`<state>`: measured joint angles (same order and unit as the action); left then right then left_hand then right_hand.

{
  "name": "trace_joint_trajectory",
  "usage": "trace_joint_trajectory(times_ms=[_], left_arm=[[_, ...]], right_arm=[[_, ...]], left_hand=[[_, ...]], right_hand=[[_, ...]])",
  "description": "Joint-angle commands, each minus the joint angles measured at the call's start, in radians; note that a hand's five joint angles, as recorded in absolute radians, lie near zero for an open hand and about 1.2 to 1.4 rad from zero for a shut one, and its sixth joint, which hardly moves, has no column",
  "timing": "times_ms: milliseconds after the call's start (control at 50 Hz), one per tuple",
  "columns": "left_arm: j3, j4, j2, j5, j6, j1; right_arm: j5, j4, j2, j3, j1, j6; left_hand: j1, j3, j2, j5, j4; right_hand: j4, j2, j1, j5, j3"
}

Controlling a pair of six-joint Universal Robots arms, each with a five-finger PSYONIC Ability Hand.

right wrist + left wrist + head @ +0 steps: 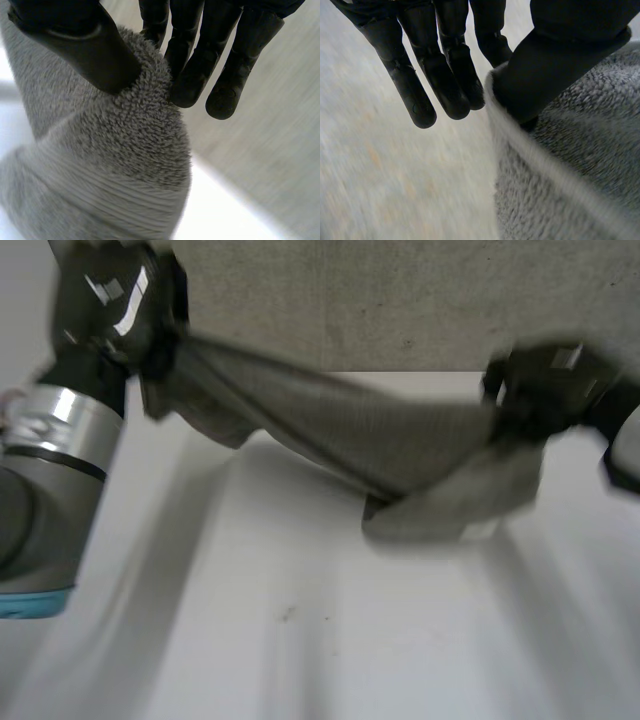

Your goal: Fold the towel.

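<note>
A grey fluffy towel (360, 435) hangs stretched between my two hands above the white table (300, 640); its lower fold sags in the air near the right hand. My left hand (115, 305) is raised at the far left and pinches one end of the towel (570, 165) between thumb (555, 60) and fingers (445, 75). My right hand (545, 385) holds the other end at the far right. There the thumb (85, 45) presses the towel (120, 150) against the fingers (200, 60).
A beige floor or wall (400, 300) lies beyond the table's far edge. The table's near half lies bare in front of the towel.
</note>
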<state>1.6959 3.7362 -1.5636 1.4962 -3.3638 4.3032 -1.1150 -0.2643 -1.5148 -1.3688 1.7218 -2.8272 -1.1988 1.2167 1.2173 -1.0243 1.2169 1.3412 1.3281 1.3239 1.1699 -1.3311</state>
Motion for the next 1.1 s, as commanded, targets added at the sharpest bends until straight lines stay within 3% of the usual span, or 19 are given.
trace_joint_trajectory(times_ms=[20,120,180,220,340,460,500,560,600,620,660,760,840,1000,1060,1100], left_arm=[[-0.051,-0.114,0.235,0.001,0.078,-0.011],[-0.091,-0.212,0.255,0.001,0.098,-0.01],[-0.099,-0.268,0.238,0.001,0.096,0.007],[-0.099,-0.285,0.211,0.001,0.096,0.01],[-0.113,-0.314,-0.002,-0.005,0.086,0.026],[-0.244,-0.309,-0.235,-0.007,0.072,0.033],[-0.306,-0.308,-0.288,-0.005,0.066,0.033],[-0.442,-0.302,-0.357,0.001,0.06,0.033],[-0.515,-0.294,-0.374,0.004,0.067,0.033],[-0.582,-0.276,-0.381,0.012,0.073,0.033],[-0.643,-0.239,-0.381,0.033,0.083,0.03],[-0.671,-0.164,-0.346,0.102,0.138,0.032],[-0.618,-0.167,-0.314,0.115,0.165,0.03],[-0.193,-0.159,-0.263,0.102,0.169,0.033],[-0.048,-0.147,-0.266,0.098,0.169,0.035],[0.012,-0.135,-0.274,0.092,0.169,0.036]], right_arm=[[-0.014,-0.039,-0.192,0.209,-0.002,-0.004],[-0.013,-0.197,-0.177,0.361,-0.005,0.012],[-0.011,-0.335,-0.088,0.436,-0.005,0.065],[-0.012,-0.467,0.013,0.467,0.01,0.18],[-0.032,-0.572,0.157,0.482,0.048,0.339],[-0.178,-0.469,0.355,0.586,0.11,0.356],[-0.258,-0.309,0.454,0.705,0.145,0.362],[-0.282,-0.205,0.493,0.766,0.163,0.364],[-0.293,0.05,0.522,0.822,0.171,0.353],[-0.293,0.051,0.522,0.823,0.171,0.353],[-0.29,0.292,0.516,0.783,0.171,0.353],[-0.295,0.488,0.46,0.657,0.17,0.353],[-0.276,0.468,0.423,0.551,0.171,0.354],[-0.14,0.218,0.389,0.261,0.168,0.377],[-0.1,0.149,0.395,0.128,0.168,0.445],[-0.079,0.135,0.407,-0.017,0.174,0.569]], left_hand=[[-0.197,0.18,0.179,-0.197,0.179],[-0.197,0.18,0.179,-0.197,0.179],[-0.197,0.18,0.179,-0.197,0.179],[-0.197,0.18,0.179,-0.197,0.179],[-0.197,0.18,0.179,-0.197,0.179],[-0.197,0.18,0.179,-0.197,0.179],[-0.197,0.18,0.179,-0.197,0.179],[-0.197,0.18,0.179,-0.197,0.179],[-0.197,0.18,0.179,-0.197,0.179],[-0.197,0.18,0.179,-0.197,0.179],[-0.197,0.18,0.179,-0.197,0.179],[-0.197,0.18,0.179,-0.197,0.179],[-0.197,0.18,0.179,-0.197,0.179],[-0.197,0.18,0.179,-0.197,0.179],[-0.197,0.18,0.179,-0.197,0.179],[-0.197,0.18,0.179,-0.197,0.179]], right_hand=[[0.055,0.068,0.072,0.052,-0.065],[0.055,0.068,0.072,0.052,-0.065],[0.055,0.068,0.072,0.052,-0.065],[0.055,0.068,0.072,0.052,-0.065],[0.055,0.068,0.072,0.052,-0.065],[0.055,0.068,0.072,0.052,-0.065],[0.055,0.068,0.072,0.052,-0.065],[0.055,0.068,0.072,0.052,-0.065],[0.055,0.068,0.072,0.052,-0.065],[0.055,0.068,0.072,0.052,-0.065],[0.055,0.068,0.072,0.052,-0.065],[0.055,0.068,0.072,0.052,-0.065],[0.055,0.068,0.072,0.052,-0.065],[0.055,0.068,0.072,0.052,-0.065],[0.055,0.068,0.072,0.052,-0.065],[0.018,0.031,0.036,0.015,-0.028]])
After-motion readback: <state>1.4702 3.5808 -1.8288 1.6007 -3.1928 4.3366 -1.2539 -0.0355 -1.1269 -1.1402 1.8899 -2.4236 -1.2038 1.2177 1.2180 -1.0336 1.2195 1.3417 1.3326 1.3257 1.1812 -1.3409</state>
